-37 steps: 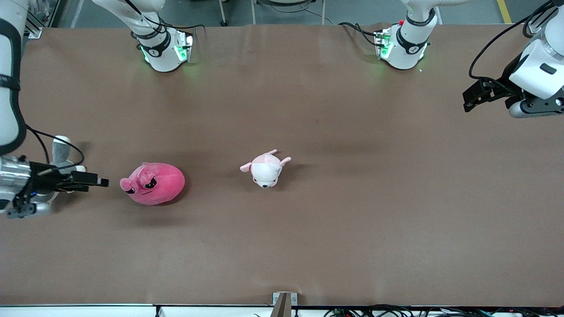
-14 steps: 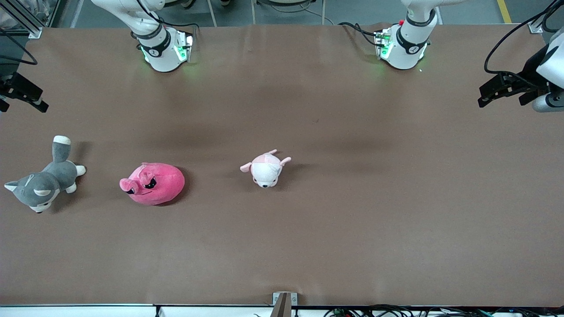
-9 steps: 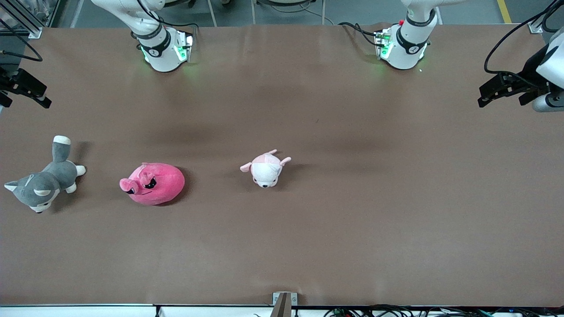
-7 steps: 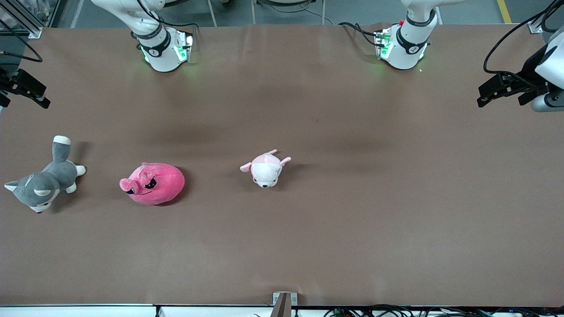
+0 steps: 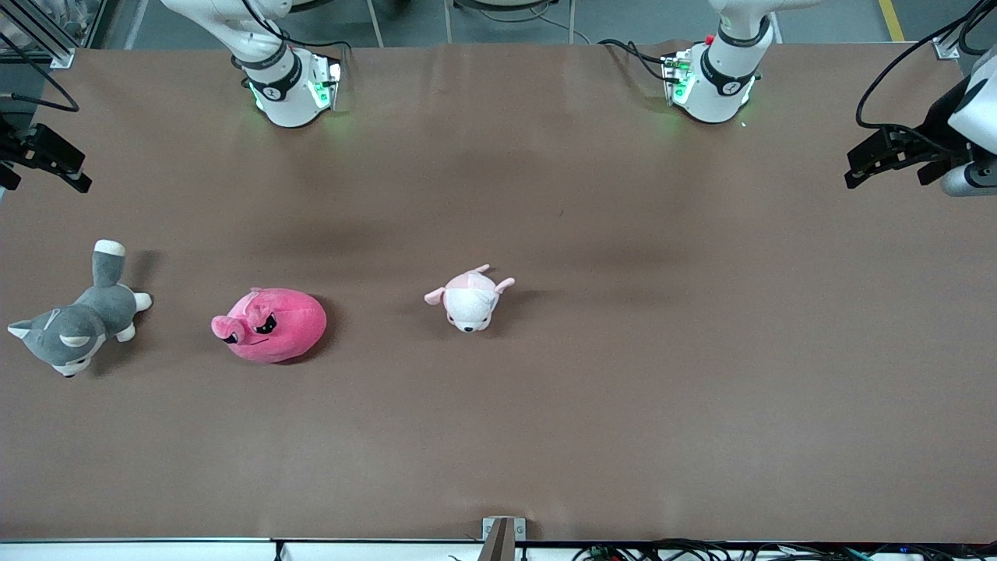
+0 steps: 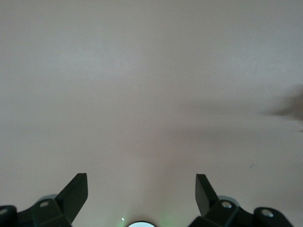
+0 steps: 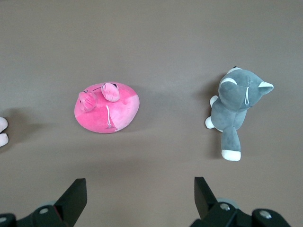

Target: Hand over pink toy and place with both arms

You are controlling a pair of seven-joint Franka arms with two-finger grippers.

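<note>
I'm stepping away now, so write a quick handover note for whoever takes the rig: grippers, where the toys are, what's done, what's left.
Right gripper: open, empty, up over the right arm's end of the table.
Left gripper: open, empty, over the left arm's end; its wrist view shows only bare table.
Round hot-pink plush toy: lying on the table, set down, between the grey-and-white plush dog and the small pale pink-and-white plush animal.
Done: pink toy looks handed over and placed.
Left: nothing.
</note>
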